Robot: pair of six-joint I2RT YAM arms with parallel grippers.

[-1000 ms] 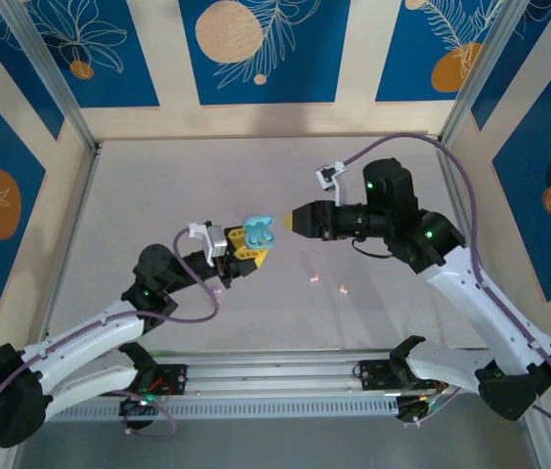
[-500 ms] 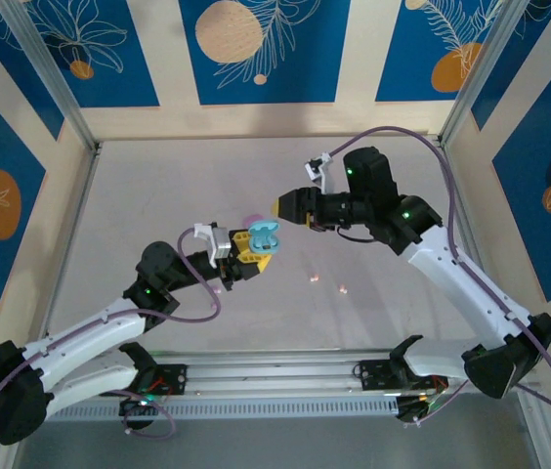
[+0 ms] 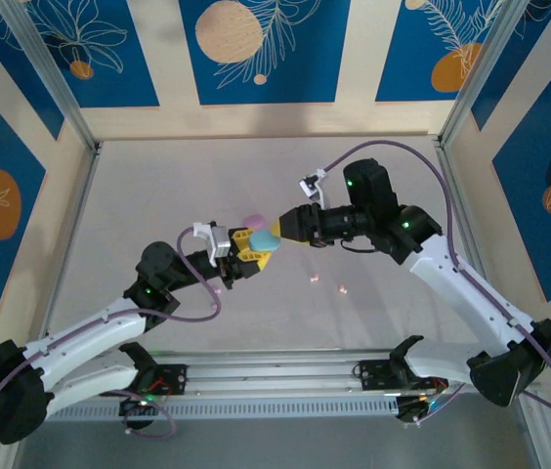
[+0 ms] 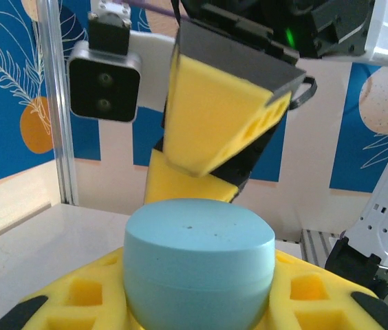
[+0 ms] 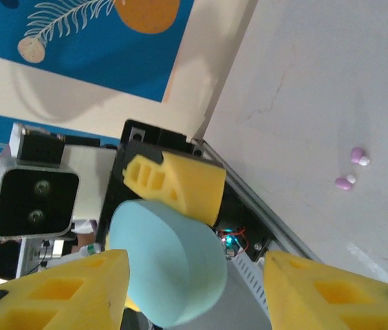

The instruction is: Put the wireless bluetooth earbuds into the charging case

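left gripper (image 3: 254,246) clamps blue case (image 4: 199,265) | right gripper (image 3: 282,231) agape | right wrist: lilac earbuds (image 5: 345,182) (on table (image 5: 318,82))

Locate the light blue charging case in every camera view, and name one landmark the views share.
Top external: the light blue charging case sits near the middle of the picture.
Left wrist: the case is at bottom centre, large and close.
Right wrist: the case is at lower left.
Shared landmark: the left end effector's yellow fingers, clamped on the case.
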